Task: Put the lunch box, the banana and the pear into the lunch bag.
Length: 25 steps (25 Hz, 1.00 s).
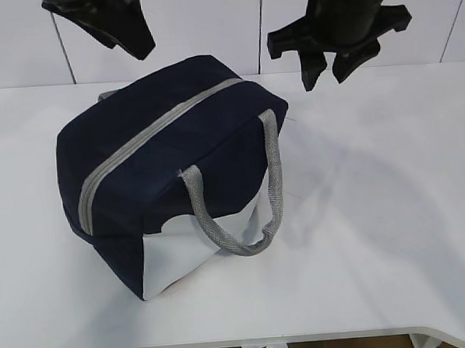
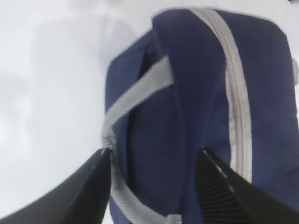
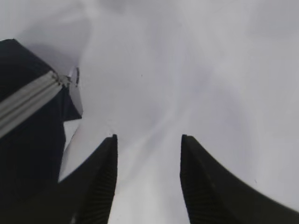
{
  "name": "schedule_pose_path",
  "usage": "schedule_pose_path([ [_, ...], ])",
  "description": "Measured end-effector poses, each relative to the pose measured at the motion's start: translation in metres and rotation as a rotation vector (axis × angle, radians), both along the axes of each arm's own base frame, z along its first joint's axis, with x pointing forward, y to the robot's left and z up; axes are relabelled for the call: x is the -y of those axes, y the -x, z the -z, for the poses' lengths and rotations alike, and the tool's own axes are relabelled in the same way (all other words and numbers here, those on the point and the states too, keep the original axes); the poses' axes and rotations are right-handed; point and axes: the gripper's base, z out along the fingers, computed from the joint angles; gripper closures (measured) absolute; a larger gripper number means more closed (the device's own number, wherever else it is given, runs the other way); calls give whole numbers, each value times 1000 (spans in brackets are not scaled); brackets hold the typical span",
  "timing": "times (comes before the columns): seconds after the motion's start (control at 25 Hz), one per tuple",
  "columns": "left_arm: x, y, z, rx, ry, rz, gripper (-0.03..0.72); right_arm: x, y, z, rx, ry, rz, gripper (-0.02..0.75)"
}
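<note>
Exterior view showed the lunch bag (image 1: 169, 162) standing on the white table (image 1: 390, 212) with its grey zipper (image 1: 148, 131) run fully across the top; lunch box, banana and pear appeared nowhere. Both arms hung raised behind it, the left gripper (image 2: 154, 186) spread wide and empty above the bag's far handle (image 2: 140, 91), the right gripper (image 3: 148, 182) likewise parted over bare table beside the zipper's ring pull (image 3: 74, 77). Judging from this, the risk was a slack, unbraced bag: a tug on the pull could drag or tip it, or snag a handle
</note>
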Motion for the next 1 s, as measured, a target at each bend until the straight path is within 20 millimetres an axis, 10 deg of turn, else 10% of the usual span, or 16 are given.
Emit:
schedule_pose_path([
  [0.6, -34, 24, -23, 17, -12, -243, 335, 10, 48, -68, 79, -95, -156, 384],
  [0.64, -44, 47, -52, 87, 33, -246, 335, 15, 59, -76, 92, -101, -156, 384],
  [0.68, -51, 52, -19, 9, -63, -253, 335, 19, 67, -80, 98, -103, -157, 384],
  [1.0, -85, 125, -56, 124, 0, -258, 339, 55, 149, -110, 173, -138, -162, 384],
])
